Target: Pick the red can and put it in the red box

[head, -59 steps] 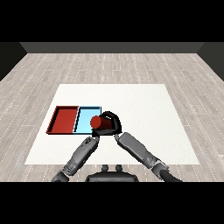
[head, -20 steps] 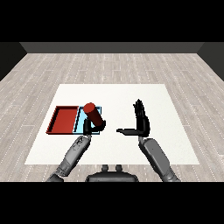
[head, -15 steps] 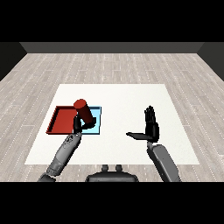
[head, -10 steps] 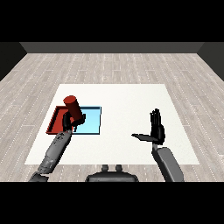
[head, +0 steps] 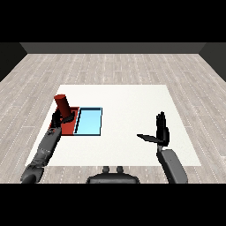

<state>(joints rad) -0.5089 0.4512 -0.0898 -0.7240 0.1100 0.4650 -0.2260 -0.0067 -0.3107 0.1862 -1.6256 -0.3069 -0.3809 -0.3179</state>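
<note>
Nearest, the right robot hand (head: 162, 132) stands upright above the white counter (head: 128, 101), fingers straight, thumb out sideways, holding nothing. Farther left, the left robot hand (head: 58, 120) curls round the tilted red cylindrical can (head: 62, 106), held over the flat red tray (head: 70, 126), largely hiding it. The flat light blue tray (head: 90, 121) adjoins it.

Over red tray (head: 70, 128): taken by the left hand (head: 59, 120), which is curled round the red can (head: 63, 106) above it.
Light blue tray (head: 89, 121): nothing stands in it, open from above.
Middle of table (head: 128, 101): bare and free to pass.
Near right: the right hand (head: 161, 132) stands upright with straight fingers.
</note>
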